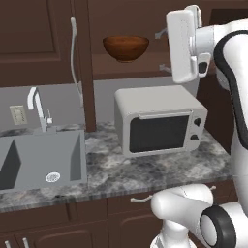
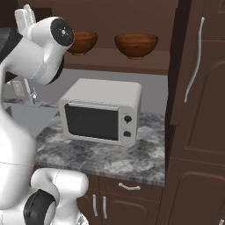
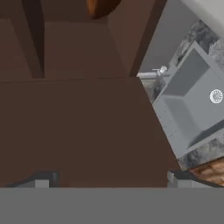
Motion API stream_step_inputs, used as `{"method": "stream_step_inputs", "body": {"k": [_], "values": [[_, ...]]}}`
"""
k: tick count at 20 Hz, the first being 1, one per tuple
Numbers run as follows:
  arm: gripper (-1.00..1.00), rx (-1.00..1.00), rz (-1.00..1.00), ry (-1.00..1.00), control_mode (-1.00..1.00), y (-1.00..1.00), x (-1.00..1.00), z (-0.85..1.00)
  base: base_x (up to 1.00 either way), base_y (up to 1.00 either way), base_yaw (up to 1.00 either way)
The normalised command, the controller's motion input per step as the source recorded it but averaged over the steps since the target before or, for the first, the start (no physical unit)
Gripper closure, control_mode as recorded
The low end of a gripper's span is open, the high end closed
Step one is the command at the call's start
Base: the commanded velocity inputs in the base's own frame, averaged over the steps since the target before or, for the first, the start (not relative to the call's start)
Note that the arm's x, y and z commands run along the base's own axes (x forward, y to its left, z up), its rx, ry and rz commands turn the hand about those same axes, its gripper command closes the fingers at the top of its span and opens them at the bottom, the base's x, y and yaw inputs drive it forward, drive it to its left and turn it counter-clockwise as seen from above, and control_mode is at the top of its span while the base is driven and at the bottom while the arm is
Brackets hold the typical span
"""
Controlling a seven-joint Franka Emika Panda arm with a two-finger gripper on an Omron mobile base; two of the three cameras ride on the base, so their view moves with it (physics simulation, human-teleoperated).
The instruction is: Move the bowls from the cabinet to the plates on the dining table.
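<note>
Step in hand: reaching into the open cabinet [image 2: 132, 66] for a bowl; neither lifted yet, by the look of it.
Bowls: near bowl [image 1: 126, 47] sat on the cabinet shelf above the microwave [image 1: 160, 121]; far bowl [image 2: 82, 42] on the same shelf, beside it, partly hidden by the arm.
Doing it well: best levelled with the shelf, one finger inside the rim and one outside, closed on the wall, lifted clear of the shelf edge above the microwave.
Gripper [image 3: 109, 177]: spread wide, fingertips [image 3: 42, 179] well apart, nothing held or touched; cabinet wood ahead.
</note>
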Motion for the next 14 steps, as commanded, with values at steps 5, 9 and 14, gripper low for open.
{"method": "stream_step_inputs", "body": {"k": [5,9,14], "values": [[-1.00,-0.14,-0.15,0.03,-1.00,-0.29,0.04,-0.06,0.00,0.00,0.00],[-1.00,-0.14,-0.14,0.02,-1.00,-0.27,0.14,-0.03,0.00,0.00,0.00],[-1.00,-0.12,-0.13,0.00,-1.00,-0.19,0.23,-0.01,0.00,0.00,0.00]]}}
